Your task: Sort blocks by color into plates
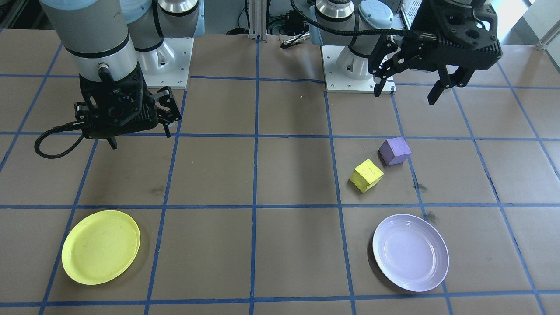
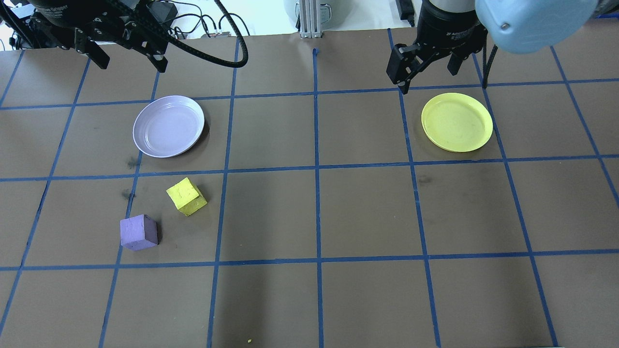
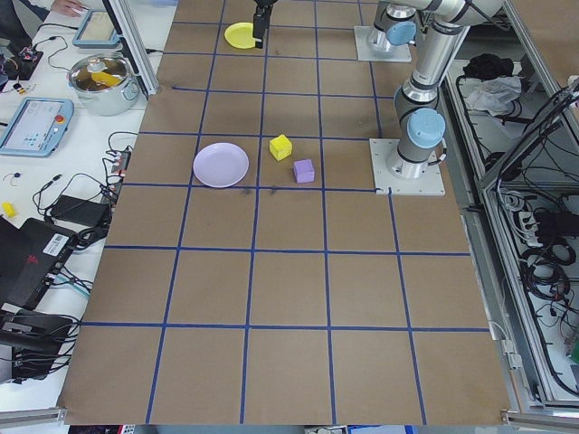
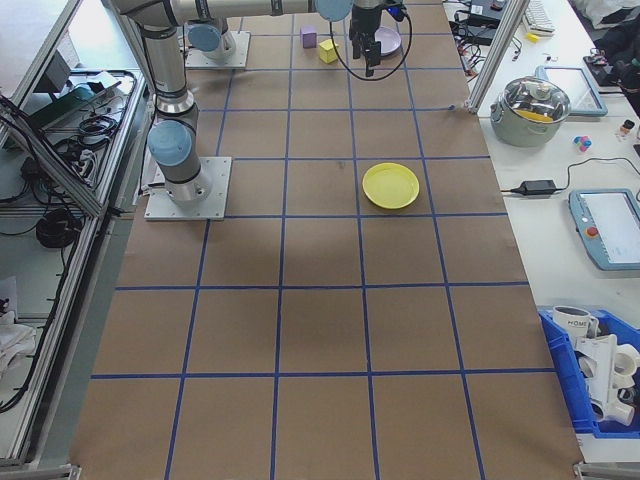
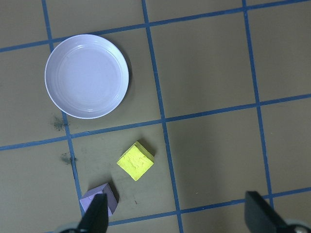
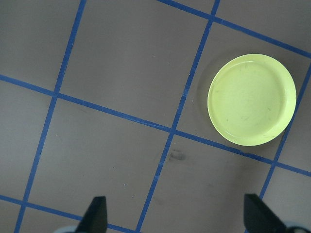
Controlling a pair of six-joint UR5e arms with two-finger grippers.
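Resting on the brown table [image 2: 362, 212] near each other but apart, the yellow block [image 2: 186, 195] and the purple block [image 2: 139, 232] sat on the robot's left side, just short of the lavender plate [image 2: 168, 125], while the yellow plate [image 2: 457, 122] lay well apart on the right side. The left gripper [image 1: 409, 89] hung above the table beyond the blocks with its fingers spread and nothing between them. The right gripper [image 1: 140, 138] likewise hovered released and empty, up from the yellow plate.
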